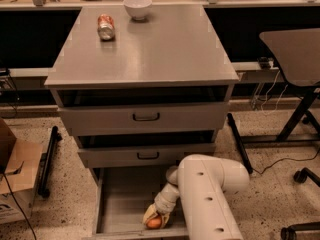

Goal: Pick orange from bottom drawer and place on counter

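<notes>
The orange (154, 223) sits at the front of the open bottom drawer (120, 199), the gripper (153, 220) jaws seemingly closed around it, so lifting it onto the tabletop (150, 49) remains.

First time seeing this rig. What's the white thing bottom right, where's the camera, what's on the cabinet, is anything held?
The white tube is the robot's one arm. It ends in a two-finger gripper. There is a single camera view, looking down past the arm onto a grey cabinet; where the camera is mounted is not on record. On the counter, towards the back, are a red-and-silver can lying on its side and a white bowl standing upright. The bottom drawer is pulled open. The gripper is down inside it near the front, right at the orange. Whether it actually grips the orange cannot be told from this view.
</notes>
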`<state>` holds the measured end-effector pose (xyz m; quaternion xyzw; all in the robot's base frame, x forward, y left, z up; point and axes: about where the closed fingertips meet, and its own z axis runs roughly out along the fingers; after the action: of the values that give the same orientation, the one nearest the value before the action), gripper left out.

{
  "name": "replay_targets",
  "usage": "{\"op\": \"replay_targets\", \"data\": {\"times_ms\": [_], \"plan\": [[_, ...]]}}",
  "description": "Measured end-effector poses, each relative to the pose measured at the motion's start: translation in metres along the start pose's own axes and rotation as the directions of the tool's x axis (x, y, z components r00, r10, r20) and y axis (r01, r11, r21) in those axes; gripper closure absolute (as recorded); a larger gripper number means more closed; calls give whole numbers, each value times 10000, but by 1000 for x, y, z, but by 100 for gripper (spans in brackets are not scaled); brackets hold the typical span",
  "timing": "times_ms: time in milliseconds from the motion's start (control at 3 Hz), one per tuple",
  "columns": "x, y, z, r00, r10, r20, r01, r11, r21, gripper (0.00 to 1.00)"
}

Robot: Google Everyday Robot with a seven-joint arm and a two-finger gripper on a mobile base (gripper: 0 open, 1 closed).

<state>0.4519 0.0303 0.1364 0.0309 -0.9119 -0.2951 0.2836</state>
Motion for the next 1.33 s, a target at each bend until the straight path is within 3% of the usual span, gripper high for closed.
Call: {"op": "replay_targets", "data": {"times_ms": [333,667,1000,1333], "plan": [[6,24,-81,9684,-384,2463,333,9991,248,100],[26,41,-157,8812,-891,4643,820,9960,357,100],[65,65,-237,7260,-1824,6631,1619,9824,929,100],[151,113,-318,4777,-3591,8018,2796,9273,2487,100]]}}
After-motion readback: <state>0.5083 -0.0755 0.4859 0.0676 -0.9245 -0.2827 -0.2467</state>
